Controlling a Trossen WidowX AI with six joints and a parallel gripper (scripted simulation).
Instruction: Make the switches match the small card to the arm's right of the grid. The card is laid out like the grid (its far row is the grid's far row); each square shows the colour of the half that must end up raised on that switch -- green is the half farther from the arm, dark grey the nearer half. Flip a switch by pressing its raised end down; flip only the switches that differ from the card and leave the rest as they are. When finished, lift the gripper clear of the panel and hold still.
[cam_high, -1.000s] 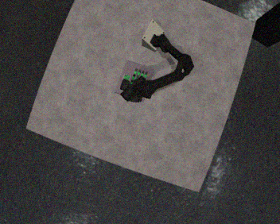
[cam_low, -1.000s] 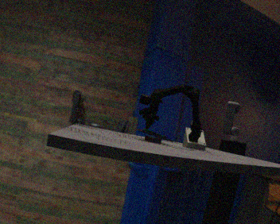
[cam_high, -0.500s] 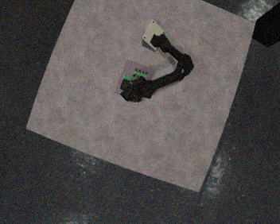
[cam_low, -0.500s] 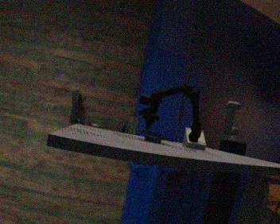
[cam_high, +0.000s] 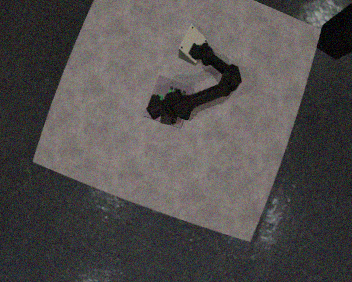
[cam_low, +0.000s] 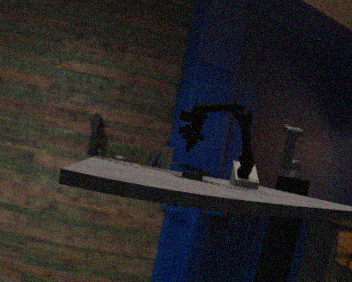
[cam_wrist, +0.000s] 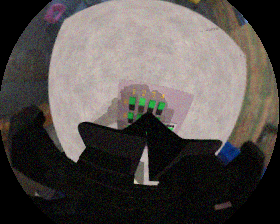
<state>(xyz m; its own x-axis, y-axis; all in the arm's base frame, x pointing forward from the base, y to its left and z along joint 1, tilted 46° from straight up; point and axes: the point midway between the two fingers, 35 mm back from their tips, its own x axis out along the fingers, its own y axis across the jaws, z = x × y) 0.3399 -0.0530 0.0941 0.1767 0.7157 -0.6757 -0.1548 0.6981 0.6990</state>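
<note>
The switch panel (cam_wrist: 180, 102) (cam_low: 192, 176) is a mauve plate with a grid of green and dark grey switches. In the wrist view the far row shows four switches, each one (cam_wrist: 132, 103) under its yellow number. Two switches of the row behind the fingers show at its left, the first one (cam_wrist: 130, 117) clearest. Which halves are raised is too small to tell. My gripper (cam_wrist: 147, 115) (cam_low: 188, 148) is shut and empty, clear above the panel. It hides the nearer rows. A small white and green patch (cam_wrist: 171, 127), perhaps part of the card, shows right of the fingers; its squares are unreadable.
The pale table top (cam_high: 125, 165) (cam_low: 125, 177) (cam_wrist: 90, 60) bears the panel. The arm's light base plate (cam_high: 192, 37) (cam_low: 245, 184) stands beyond the panel. In the top view the arm and its shadow cover much of the panel. A dark object stands off the table's corner.
</note>
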